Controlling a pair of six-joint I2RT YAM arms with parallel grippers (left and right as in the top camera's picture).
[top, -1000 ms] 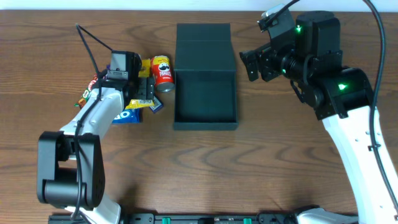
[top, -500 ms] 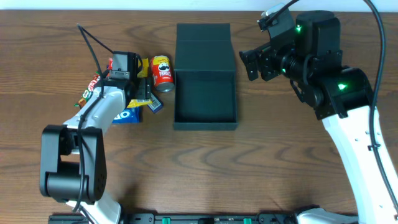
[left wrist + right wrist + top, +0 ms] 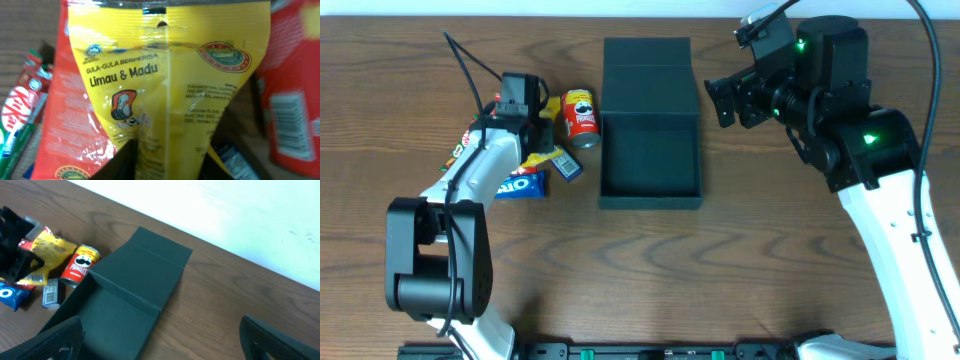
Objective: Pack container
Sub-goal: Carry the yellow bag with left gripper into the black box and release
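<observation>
The container [image 3: 650, 201], a dark square box, stands open at mid-table with its flap lid [image 3: 647, 75] laid flat behind it. It also fills the lower left of the right wrist view [image 3: 125, 315]. To its left lies a pile of snacks. My left gripper [image 3: 536, 132] is over that pile, its jaws [image 3: 172, 148] pinched on a yellow sweets packet [image 3: 170, 85]. The same packet [image 3: 50, 250] shows at the far left of the right wrist view. My right gripper [image 3: 725, 100] hangs open and empty to the right of the lid, its fingers [image 3: 55, 337] wide apart.
A red Pringles can [image 3: 581, 116] lies just left of the container. A blue Oreo packet [image 3: 518, 184], a small blue packet [image 3: 568, 168], a KitKat bar [image 3: 20, 110] and a red packet [image 3: 75, 130] crowd around the yellow one.
My left gripper has closed onto the yellow packet and stayed over the pile. The right arm has stayed still.
</observation>
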